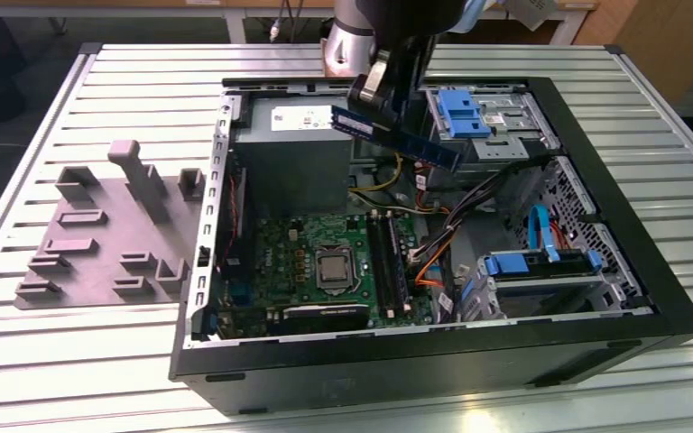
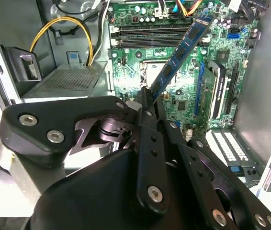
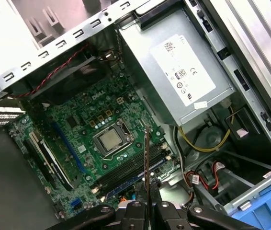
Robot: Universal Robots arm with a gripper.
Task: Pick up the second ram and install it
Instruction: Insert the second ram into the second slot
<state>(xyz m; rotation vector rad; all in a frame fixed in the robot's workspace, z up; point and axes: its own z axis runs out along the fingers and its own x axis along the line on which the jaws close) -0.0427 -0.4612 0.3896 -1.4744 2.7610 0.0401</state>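
The gripper (image 2: 145,98) is squeezed tight on the second ram (image 2: 179,50). In the second wrist view the black fingers (image 2: 147,120) pinch the stick near its middle, and part of it sticks out, long and thin and dark blue, over the green board (image 2: 135,72). In the first wrist view you see the stick edge-on, like a thin line (image 3: 146,163), standing up from the gripper (image 3: 146,203) with the green board (image 3: 92,120) behind it.

The stick is up in the air and does not touch the board. In the exterior view the gripper (image 1: 377,95) holds the ram (image 1: 397,137) tilted, above the open computer case (image 1: 635,298). It hangs over the grey power box (image 1: 286,153) end of the case, up from the green board (image 1: 310,262).

On the board sits the shiny square chip holder (image 3: 110,141). Beside it run the long black slots (image 3: 126,172). One slot seems to have a blue stick in it, but I cannot tell for sure.

Yellow wires (image 3: 197,143) curl next to the power box (image 3: 178,72). Blue plastic parts (image 1: 465,113) sit at the far side of the case from the board.

Outside the case, on the striped metal table (image 1: 106,81), lies a grey holder plate (image 1: 112,234) with posts sticking up. It is well apart from the gripper.
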